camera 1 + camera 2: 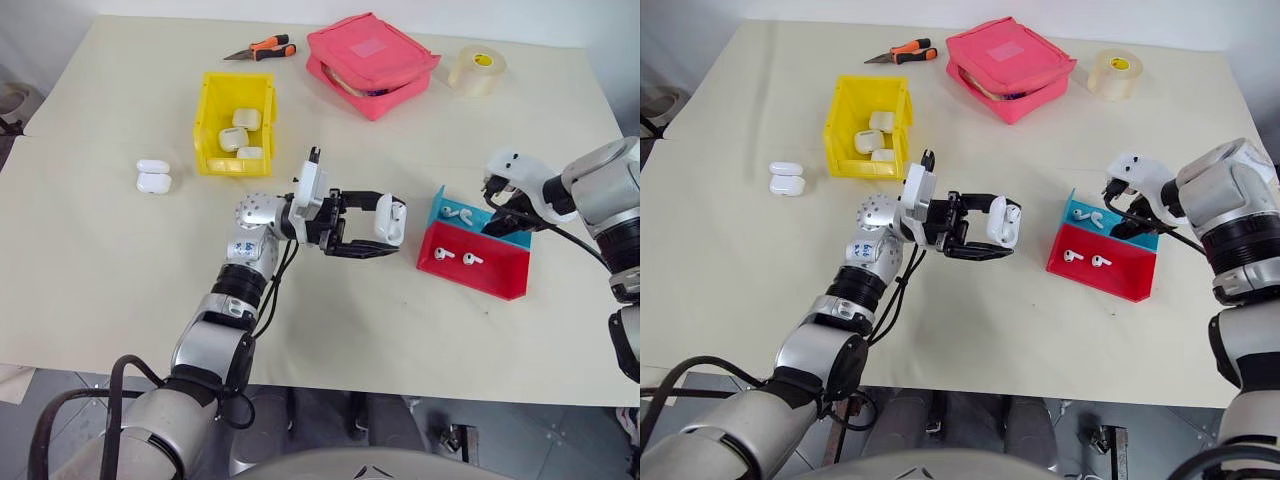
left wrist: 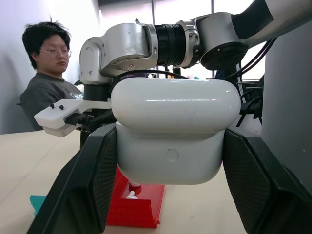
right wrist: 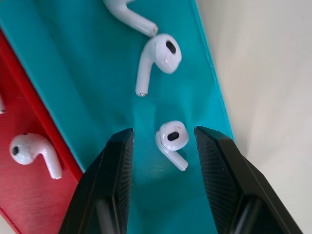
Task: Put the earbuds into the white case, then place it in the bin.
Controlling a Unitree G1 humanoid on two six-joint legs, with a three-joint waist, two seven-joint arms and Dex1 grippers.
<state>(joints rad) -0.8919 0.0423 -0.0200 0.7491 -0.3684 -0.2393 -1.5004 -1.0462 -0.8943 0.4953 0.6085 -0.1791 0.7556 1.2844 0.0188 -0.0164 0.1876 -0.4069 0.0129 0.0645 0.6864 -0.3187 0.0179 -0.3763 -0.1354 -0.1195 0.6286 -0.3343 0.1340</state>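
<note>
left hand point(image 1: 372, 225) gripping white case point(image 1: 390, 219) (lid open)

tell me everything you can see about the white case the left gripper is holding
The white case is glossy, smooth plastic, a rounded rectangle with a seam between lid and body and a small round dimple on the body. It looks open. The left gripper is shut on it, black fingers pressing its two sides, holding it in the air above the table, beside the red tray.

White case point(image 1: 390, 219) held above the table; earbuds point(image 3: 171, 141) lie in teal tray; yellow bin point(image 1: 212, 120) holds cases.
</note>
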